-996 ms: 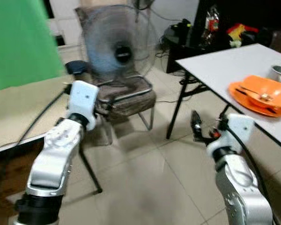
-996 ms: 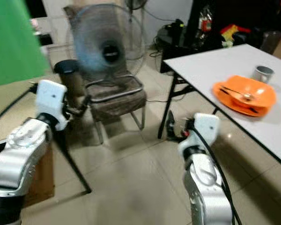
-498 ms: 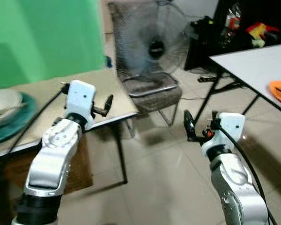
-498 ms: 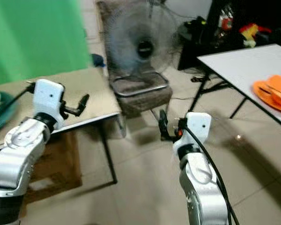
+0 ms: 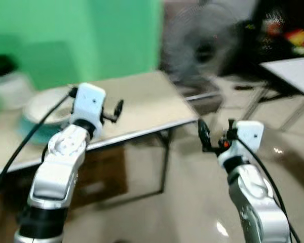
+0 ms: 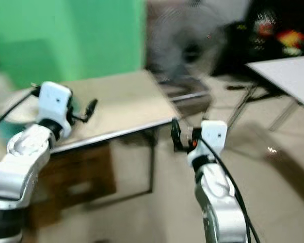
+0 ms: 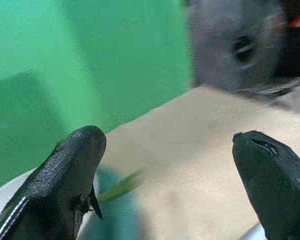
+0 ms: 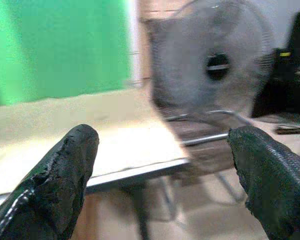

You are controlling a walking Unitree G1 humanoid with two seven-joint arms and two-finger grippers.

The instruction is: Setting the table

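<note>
Left eye view, heavily blurred: a pale bowl (image 5: 45, 104) is sitting on a teal plate (image 5: 31, 132) at the far left of a beige table (image 5: 152, 104), in front of a green wall (image 5: 91, 40). These dishes look like the things to be set out. A second ago the camera was facing a chair and a white table carrying an orange plate; now the whole picture is swinging toward the robot's left, so the beige table is filling the middle and only a corner of the white table (image 5: 294, 68) is showing at the right edge. This is the camera turning, not the things moving.

The left gripper (image 5: 116, 109) is hovering over the beige table, just beside the bowl, with its fingers spread wide and holding nothing. The right gripper (image 5: 202, 134) is hanging over the floor (image 5: 192, 202) past the table's near corner, its fingers also spread apart and empty.

Behind the table a standing fan (image 8: 217, 65) is smearing into a grey disc.

The robot appears to be turning toward the dishes, so a pick-up is probably coming next, though nothing is being touched yet.
</note>
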